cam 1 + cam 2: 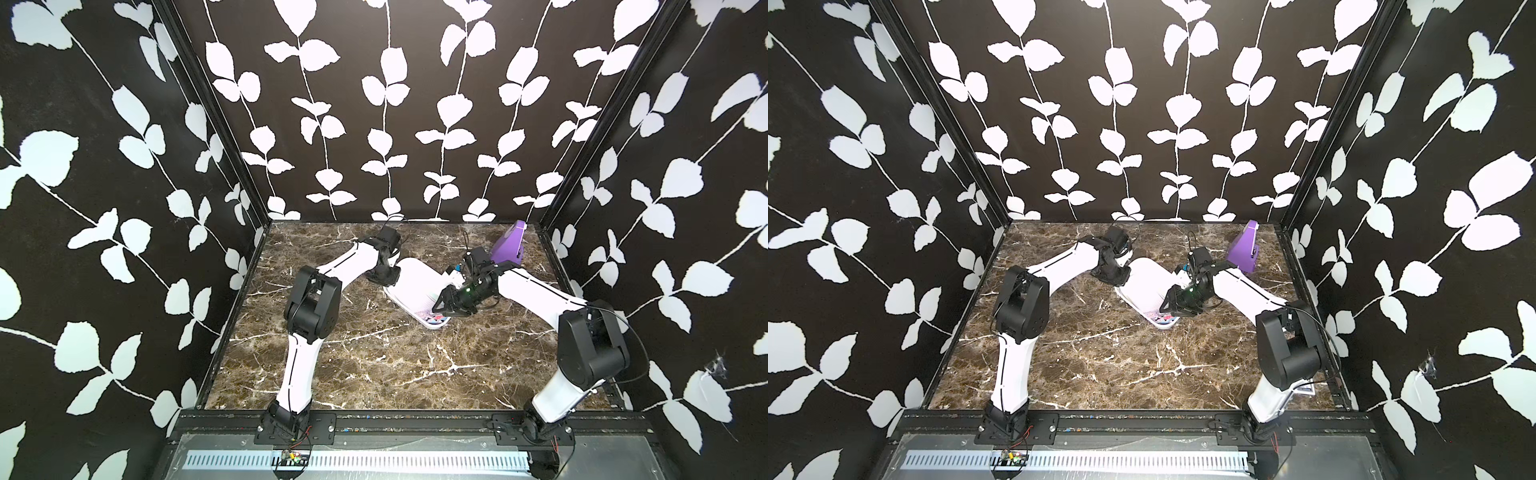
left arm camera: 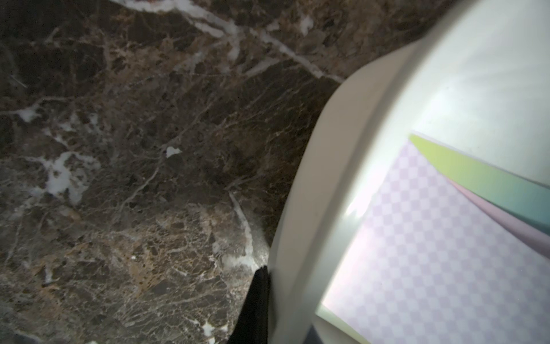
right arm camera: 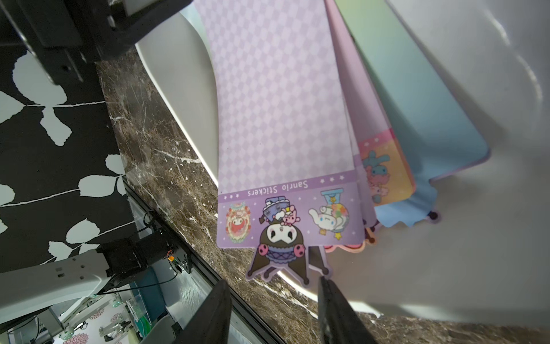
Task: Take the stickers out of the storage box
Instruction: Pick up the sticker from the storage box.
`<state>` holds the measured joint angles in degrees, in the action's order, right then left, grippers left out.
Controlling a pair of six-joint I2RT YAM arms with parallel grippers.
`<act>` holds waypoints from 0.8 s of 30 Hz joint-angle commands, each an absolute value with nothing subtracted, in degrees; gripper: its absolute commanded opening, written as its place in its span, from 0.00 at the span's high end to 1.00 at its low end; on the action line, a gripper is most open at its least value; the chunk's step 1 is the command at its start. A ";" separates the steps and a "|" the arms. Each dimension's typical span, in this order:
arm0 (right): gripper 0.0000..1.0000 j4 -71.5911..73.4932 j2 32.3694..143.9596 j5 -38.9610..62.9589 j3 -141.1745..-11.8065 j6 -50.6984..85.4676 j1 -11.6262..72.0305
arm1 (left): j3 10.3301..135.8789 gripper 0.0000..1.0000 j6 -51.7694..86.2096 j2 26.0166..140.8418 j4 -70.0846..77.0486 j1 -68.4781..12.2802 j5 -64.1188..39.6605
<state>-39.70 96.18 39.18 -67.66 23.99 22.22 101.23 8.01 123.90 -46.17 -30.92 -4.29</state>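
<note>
The table (image 1: 374, 374) is glossy dark brown marble with white veins. Nearest on it, the right gripper (image 3: 272, 283) hovers at the near end of the storage box (image 1: 415, 276). Its two black fingers stand apart, gripping nothing, with their tips on either side of the top sheet's end.

The stickers (image 3: 282, 104) lie inside the box, fanned out at that near end. They are thin long sheets. The top one is lilac with a pale diamond check and a band of cartoon figures (one dark-hooded figure juts past the sheet's edge). A pink sheet lies under it, then a smooth green-to-blue one.

The box is shallow white plastic with rounded corners. At its far end the left gripper (image 1: 384, 276) is closed on the wall; only one black finger shows, pressed against the outside. Beyond, a purple wedge (image 1: 509, 245) stands near the far right corner.
</note>
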 commanded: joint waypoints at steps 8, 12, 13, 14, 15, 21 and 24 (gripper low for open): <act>0.51 -39.03 96.41 38.39 -66.22 24.62 22.41 | 101.05 0.94 8.70 123.31 -45.43 -30.76 -5.89; 0.52 -38.14 96.58 38.74 -66.13 25.14 22.46 | 100.97 0.94 8.79 123.37 -45.27 -30.76 -6.07; 0.52 -38.08 96.64 38.76 -66.34 25.14 22.50 | 100.97 0.94 8.79 123.33 -45.27 -30.71 -6.07; 0.52 -38.08 96.68 38.89 -66.42 25.27 22.50 | 100.94 0.94 8.70 123.38 -45.30 -30.76 -6.04; 0.52 -37.99 96.75 38.94 -66.61 25.39 22.54 | 100.90 0.94 8.70 123.40 -45.29 -30.74 -5.99; 0.52 -37.67 97.46 39.11 -66.52 25.49 23.01 | 100.83 0.94 8.75 123.40 -45.23 -30.72 -5.98; 0.52 -37.25 97.28 39.20 -66.34 25.88 23.10 | 100.90 0.94 8.85 123.40 -45.18 -30.75 -6.17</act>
